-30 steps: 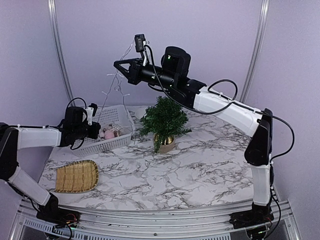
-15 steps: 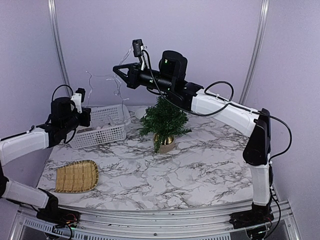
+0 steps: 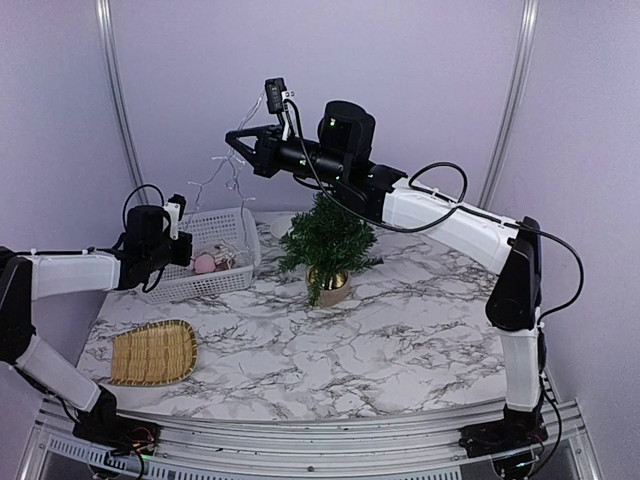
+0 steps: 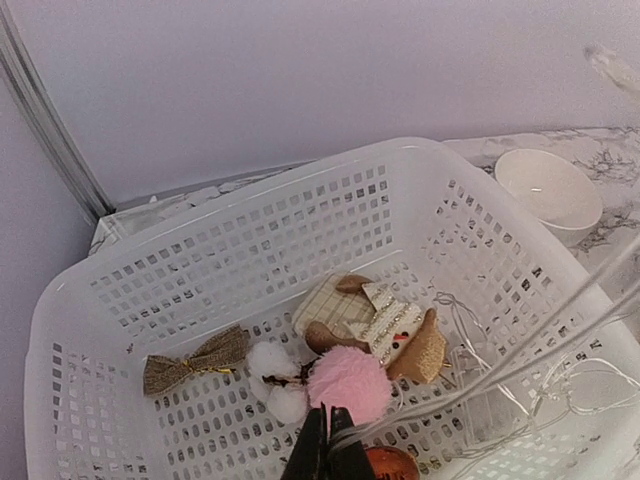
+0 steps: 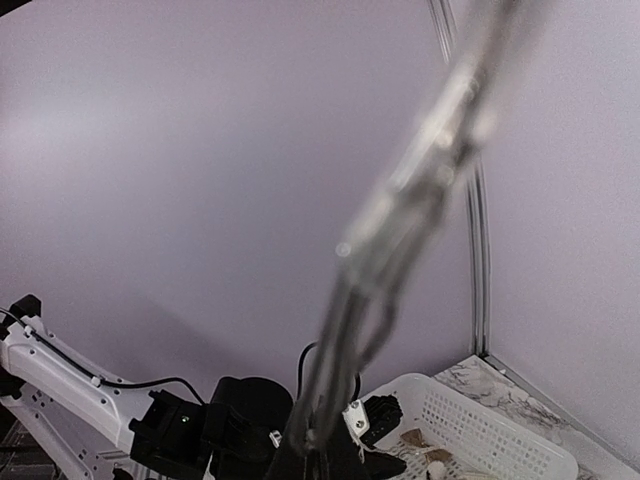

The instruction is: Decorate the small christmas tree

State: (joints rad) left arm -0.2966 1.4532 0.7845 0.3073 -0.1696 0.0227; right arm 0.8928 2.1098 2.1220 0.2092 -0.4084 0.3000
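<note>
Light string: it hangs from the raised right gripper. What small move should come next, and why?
Probably swing the right gripper rightward over the tree: the light string hangs beside it, over the basket.

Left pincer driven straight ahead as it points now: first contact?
Probably the pink pom-pom in the white basket, directly ahead of the left pincer; depth unclear.

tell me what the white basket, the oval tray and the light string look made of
White basket: likely moulded plastic, smooth, with a regular grid of slots.
Oval tray: woven bamboo or wicker, matte tan, weave ribs visible.
Light string: thin clear or silvery wire, probably; too fine to be sure.
</note>
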